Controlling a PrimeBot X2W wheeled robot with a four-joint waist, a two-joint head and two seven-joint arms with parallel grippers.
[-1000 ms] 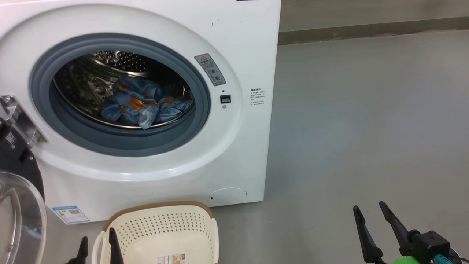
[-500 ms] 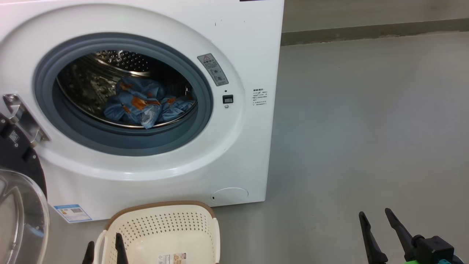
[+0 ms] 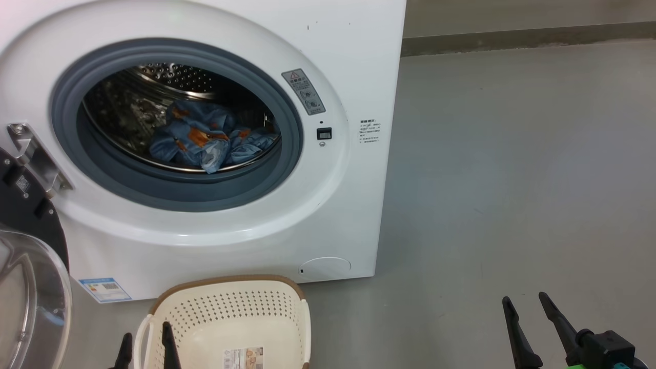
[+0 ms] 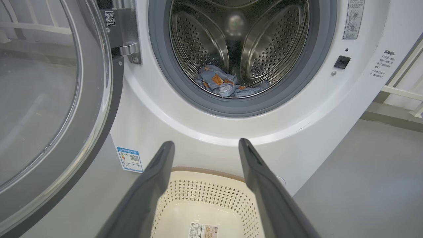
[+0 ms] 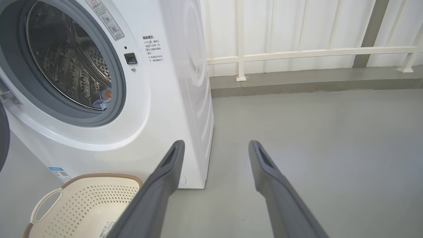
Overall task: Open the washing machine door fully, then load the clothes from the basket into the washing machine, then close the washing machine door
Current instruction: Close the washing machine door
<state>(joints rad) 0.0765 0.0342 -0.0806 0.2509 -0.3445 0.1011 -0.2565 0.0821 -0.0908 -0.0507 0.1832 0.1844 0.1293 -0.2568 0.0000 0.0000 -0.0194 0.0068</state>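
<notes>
Surface: a smooth grey floor (image 3: 512, 179), matt and even. In the right wrist view a low grey kerb (image 5: 314, 82) bounds it at the far side, with a white railing (image 5: 297, 53) standing on the kerb before pale panelling.

The washing machine (image 3: 348, 215) stands on this floor at the left of the head view. Its right edge is close to the kerb's near end, and open floor stretches to its right.

The washing machine door (image 3: 31, 287) hangs wide on its metal hinge (image 3: 36, 159) at the machine's left side, its clear bowl window bulging toward the camera. The door edge is near the basket's left handle but not touching it.

The clothes (image 3: 210, 136) lie bunched at the bottom of the steel drum (image 4: 241, 36), inside the grey gasket (image 3: 169, 189).

The basket (image 3: 230, 312) sits on the floor just before the machine's base, a label sticker showing on its bottom.

Left gripper (image 3: 146, 332) – fingers spread wide, holding nothing, tips above the basket's near left part. Right gripper (image 3: 524, 296) – fingers likewise apart and unladen, over open floor well to the right of the basket and machine.
</notes>
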